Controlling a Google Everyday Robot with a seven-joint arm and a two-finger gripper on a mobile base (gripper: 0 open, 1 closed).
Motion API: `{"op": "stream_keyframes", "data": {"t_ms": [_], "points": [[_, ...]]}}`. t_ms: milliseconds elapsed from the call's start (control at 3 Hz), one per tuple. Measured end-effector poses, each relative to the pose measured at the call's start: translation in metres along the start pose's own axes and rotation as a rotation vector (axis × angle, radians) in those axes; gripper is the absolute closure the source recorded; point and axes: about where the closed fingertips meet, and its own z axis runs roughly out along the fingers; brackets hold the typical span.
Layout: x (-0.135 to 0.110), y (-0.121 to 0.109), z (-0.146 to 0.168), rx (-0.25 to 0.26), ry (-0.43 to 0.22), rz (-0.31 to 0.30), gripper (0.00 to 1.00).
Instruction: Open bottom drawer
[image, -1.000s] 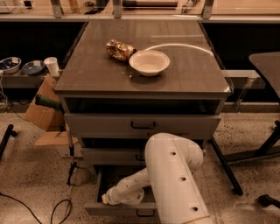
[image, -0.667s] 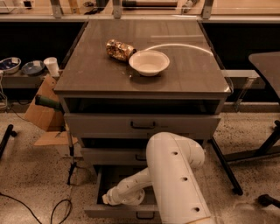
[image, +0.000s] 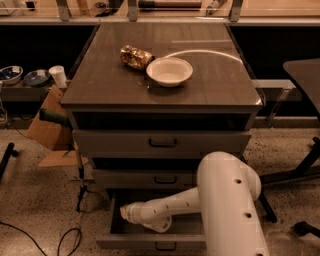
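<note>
Speckled floor (image: 35, 200); bottom drawer (image: 130, 243) open, tool (image: 154, 224) inside.

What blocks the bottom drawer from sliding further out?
Nothing visible does, though the space before its front is mostly out of frame. The bottom drawer stands pulled out. The gripper is at the arm's end, above the drawer's left inside, behind the front. A black cable lies on the floor at the left, beside the path.

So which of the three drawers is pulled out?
The bottom drawer, dark inside showing, with the gripper in it; the middle drawer and top drawer show only fronts.
</note>
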Motion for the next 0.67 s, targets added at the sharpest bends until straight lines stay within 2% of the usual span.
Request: {"op": "stream_keyframes", "data": {"t_ms": [333,667], "points": [[-0.045,-0.007,-0.024,0.019,-0.089,-0.033,1.00],[-0.067,-0.012,-0.048,0.022,-0.119,-0.069,1.00]]}}
